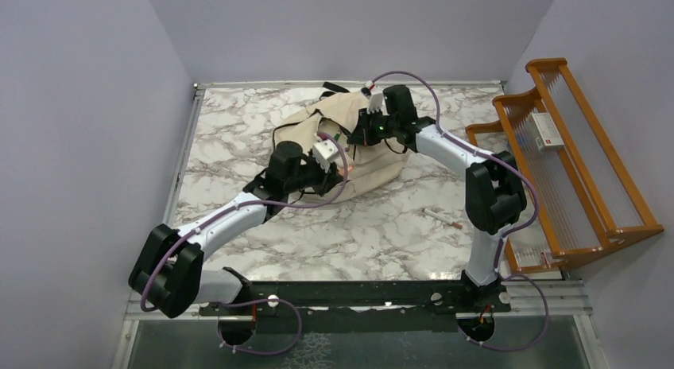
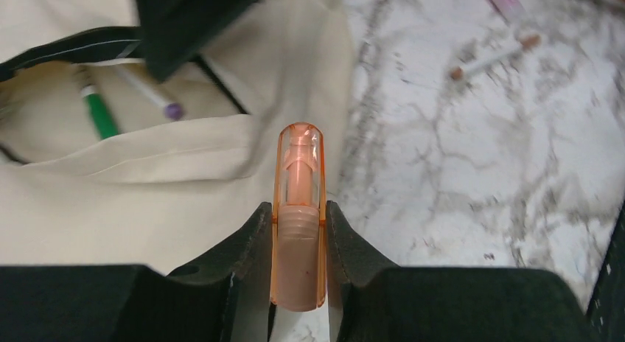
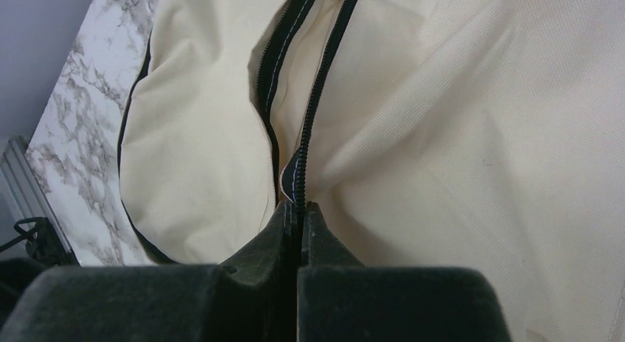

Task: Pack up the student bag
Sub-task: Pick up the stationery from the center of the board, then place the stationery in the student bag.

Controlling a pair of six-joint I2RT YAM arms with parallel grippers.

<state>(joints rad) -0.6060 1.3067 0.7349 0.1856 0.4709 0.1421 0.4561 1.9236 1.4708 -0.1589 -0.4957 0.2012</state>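
bag (image 1: pixel 362 150) lies slumped on the marble surface (image 1: pixel 381 234), at the far middle, between the two arms. left gripper (image 2: pixel 298 235) is pinching an orange pen (image 2: pixel 298 172) by its lower half. the pen's clear cap points away from the wrist, right at the bag's side edge where fabric meets surface. in the left wrist view, an open pocket of the bag holds a green marker (image 2: pixel 99 113) and a purple-tipped marker (image 2: pixel 151 95) side by side, their upper ends in view left of a dark blurred part. right gripper (image 3: pixel 298 209) has its fingers pressed together on the black zipper (image 3: pixel 313 99) tape at the bag's mouth, with the two zipper sides parted above the pinch. cream fabric fills most of the right wrist view. a loose pen (image 1: pixel 443 219) lies on the surface right of the bag, well apart from it. a wooden rack (image 1: pixel 588 170) stands at the surface's right edge.
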